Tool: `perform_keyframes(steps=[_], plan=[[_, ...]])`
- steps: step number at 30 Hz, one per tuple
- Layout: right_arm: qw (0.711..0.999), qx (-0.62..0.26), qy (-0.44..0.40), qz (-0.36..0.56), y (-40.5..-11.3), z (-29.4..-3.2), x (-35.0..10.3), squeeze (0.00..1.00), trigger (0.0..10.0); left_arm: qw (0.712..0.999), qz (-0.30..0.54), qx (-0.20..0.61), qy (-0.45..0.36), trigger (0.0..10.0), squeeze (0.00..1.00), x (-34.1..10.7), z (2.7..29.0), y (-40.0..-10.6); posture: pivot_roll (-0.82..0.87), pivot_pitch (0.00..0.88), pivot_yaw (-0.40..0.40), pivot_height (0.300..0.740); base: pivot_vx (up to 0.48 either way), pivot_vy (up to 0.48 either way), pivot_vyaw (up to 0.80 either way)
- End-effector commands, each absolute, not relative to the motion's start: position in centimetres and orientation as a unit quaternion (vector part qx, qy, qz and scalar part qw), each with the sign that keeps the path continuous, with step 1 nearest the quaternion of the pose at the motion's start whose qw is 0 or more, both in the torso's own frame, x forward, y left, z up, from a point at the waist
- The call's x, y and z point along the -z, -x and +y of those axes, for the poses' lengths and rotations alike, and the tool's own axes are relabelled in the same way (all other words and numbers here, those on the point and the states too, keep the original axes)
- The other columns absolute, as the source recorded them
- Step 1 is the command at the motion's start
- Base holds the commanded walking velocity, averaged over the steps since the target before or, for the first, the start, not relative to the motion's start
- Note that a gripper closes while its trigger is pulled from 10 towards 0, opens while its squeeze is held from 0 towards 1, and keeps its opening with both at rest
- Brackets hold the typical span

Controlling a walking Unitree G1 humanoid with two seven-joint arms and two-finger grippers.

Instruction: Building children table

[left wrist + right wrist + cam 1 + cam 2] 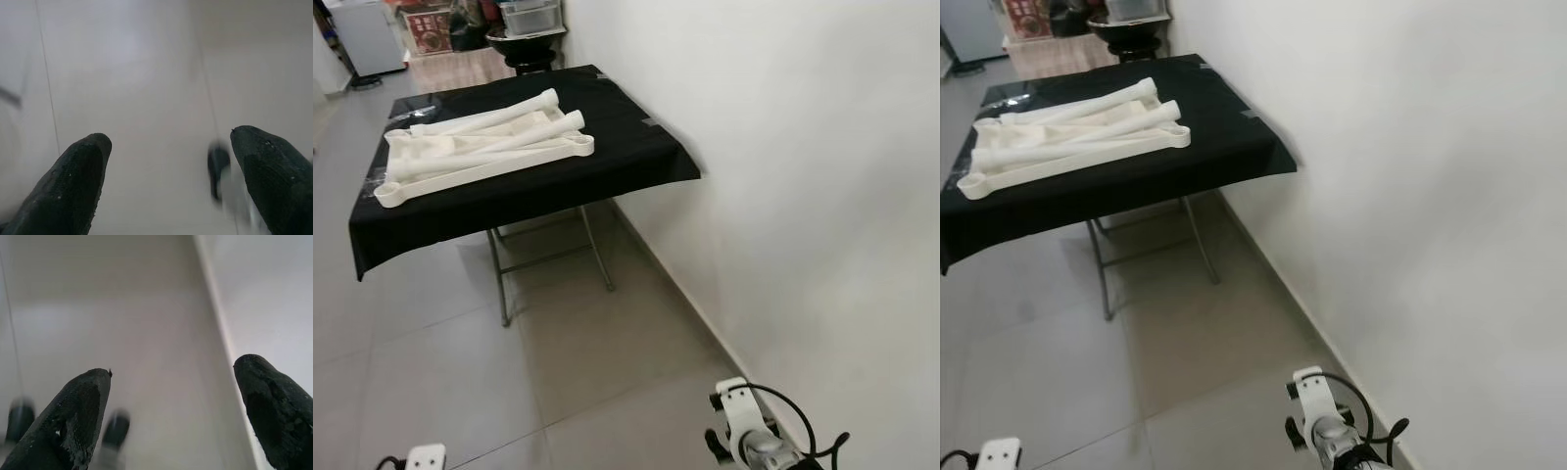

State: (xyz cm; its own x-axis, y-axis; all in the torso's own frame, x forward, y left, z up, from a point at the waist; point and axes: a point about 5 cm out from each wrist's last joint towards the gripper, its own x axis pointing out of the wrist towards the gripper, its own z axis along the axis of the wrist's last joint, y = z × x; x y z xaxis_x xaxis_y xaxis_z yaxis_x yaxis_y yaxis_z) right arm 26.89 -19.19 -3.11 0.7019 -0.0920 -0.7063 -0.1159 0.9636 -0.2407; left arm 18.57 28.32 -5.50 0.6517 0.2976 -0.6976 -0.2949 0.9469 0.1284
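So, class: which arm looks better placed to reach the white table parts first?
Probably the left pincer: the white table parts lie toward the robot's left on the black table. Both arms hang low and open, the right pincer beside the wall.

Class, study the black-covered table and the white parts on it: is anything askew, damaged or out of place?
Nothing looks damaged. The white table parts lie in a loose, unassembled pile on the black-covered table, legs crossing at angles over the flat top piece. The left gripper and right gripper hang open above the floor.

Home hallway: tiled floor (cluttered room beyond).
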Motion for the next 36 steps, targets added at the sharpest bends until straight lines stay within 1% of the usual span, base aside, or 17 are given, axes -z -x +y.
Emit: perform_keyframes(steps=[1,2,3,4,6,9,10,12,13,15,16,17,19,21,28,32,36], plan=[[0.939,-0.007,0.129,0.318,-29.5,-18.6,0.7,0.0,10.0,0.934,0.307,-0.179,-0.024,10.0,0.0,3.0,29.9,-21.0,-0.06,0.0,0.014,0.74,0.0,0.0,0.0],[0.956,-0.02,0.115,0.269,-31.5,-17.9,-1.4,0.0,10.0,0.952,0.25,-0.171,-0.037,10.0,0.0,1.3,30.1,-22.7,-0.06,0.0,0.013,0.74,0.0,0.0,0.0],[0.956,-0.02,0.115,0.269,-31.5,-17.9,-1.4,0.0,10.0,0.952,0.25,-0.171,-0.037,10.0,0.0,1.3,30.1,-22.7,-0.06,0.0,0.013,0.74,0.0,0.0,0.0],[0.965,-0.03,0.106,0.238,-32.8,-17.5,-2.8,0.0,10.0,0.962,0.215,-0.164,-0.044,10.0,0.0,0.1,30.1,-23.7,-0.06,0.0,0.013,0.74,0.0,0.0,0.0],[0.983,-0.078,0.081,0.146,-35.0,-15.7,-6.4,0.0,10.0,0.976,0.134,-0.117,-0.123,10.0,0.0,-2.5,29.1,-25.4,-0.07,0.0,0.013,0.74,0.0,0.0,0.0],[0.987,-0.092,0.069,0.113,-35.5,-15.3,-7.5,0.0,10.0,0.979,0.106,-0.094,-0.149,10.0,0.0,-3.4,28.3,-25.6,-0.07,0.0,0.015,0.74,0.0,0.0,0.0],[0.989,-0.11,0.059,0.075,-35.7,-14.8,-8.6,0.0,10.0,0.984,0.07,-0.073,-0.148,10.0,0.0,-4.6,27.3,-25.7,-0.07,0.0,0.019,0.74,0.0,0.0,0.0],[0.989,-0.143,0.038,0.022,-34.7,-14.0,-9.7,0.0,10.0,0.993,0.023,-0.059,-0.095,10.0,0.0,-6.3,24.8,-24.8,-0.08,0.0,0.022,0.74,0.0,0.0,0.0],[0.989,-0.143,0.038,0.022,-34.7,-14.0,-9.7,0.0,10.0,0.993,0.023,-0.059,-0.095,10.0,0.0,-6.3,24.8,-24.8,-0.08,0.0,0.022,0.74,0.0,0.0,0.0],[0.983,-0.178,0.043,-0.002,-32.7,-13.0,-9.8,0.0,10.0,0.998,0.013,-0.034,-0.047,10.0,0.0,-6.3,21.3,-23.1,-0.09,0.0,0.027,0.74,0.0,0.0,0.0],[0.983,-0.178,0.043,-0.002,-32.7,-13.0,-9.8,0.0,10.0,0.998,0.013,-0.034,-0.047,10.0,0.0,-6.3,21.3,-23.1,-0.09,0.0,0.027,0.74,0.0,0.0,0.0],[0.981,-0.19,0.047,-0.009,-32.0,-12.6,-9.8,0.0,10.0,0.999,0.011,-0.028,-0.03,10.0,0.0,-6.2,20.2,-22.5,-0.09,0.0,0.028,0.74,0.0,0.0,0.0],[0.981,-0.19,0.047,-0.009,-32.0,-12.6,-9.8,0.0,10.0,0.999,0.011,-0.028,-0.03,10.0,0.0,-6.2,20.2,-22.5,-0.09,0.0,0.028,0.74,0.0,0.0,0.0],[0.965,-0.249,0.081,-0.027,-29.0,-11.4,-9.4,0.0,10.0,0.998,0.02,-0.036,-0.041,10.0,0.0,-5.9,18.2,-19.8,-0.09,0.0,0.034,0.74,0.0,0.0,0.0],[0.963,-0.26,0.07,-0.002,-29.4,-11.1,-9.1,0.0,10.0,0.999,0.003,-0.002,-0.039,10.0,0.0,-7.8,16.5,-19.4,-0.09,0.0,0.04,0.74,0.0,0.0,0.0],[0.969,-0.236,0.066,0.016,-29.6,-11.5,-9.2,0.0,10.0,1.0,0.014,-0.022,0.008,10.0,0.0,-8.1,17.0,-20.5,-0.1,0.0,0.042,0.74,0.0,0.0,0.0],[0.971,-0.221,0.085,0.028,-29.8,-12.0,-9.2,0.0,10.0,0.999,0.019,-0.029,0.016,10.0,0.0,-7.9,17.2,-20.5,-0.1,0.0,0.04,0.74,0.127,0.0,0.4]])
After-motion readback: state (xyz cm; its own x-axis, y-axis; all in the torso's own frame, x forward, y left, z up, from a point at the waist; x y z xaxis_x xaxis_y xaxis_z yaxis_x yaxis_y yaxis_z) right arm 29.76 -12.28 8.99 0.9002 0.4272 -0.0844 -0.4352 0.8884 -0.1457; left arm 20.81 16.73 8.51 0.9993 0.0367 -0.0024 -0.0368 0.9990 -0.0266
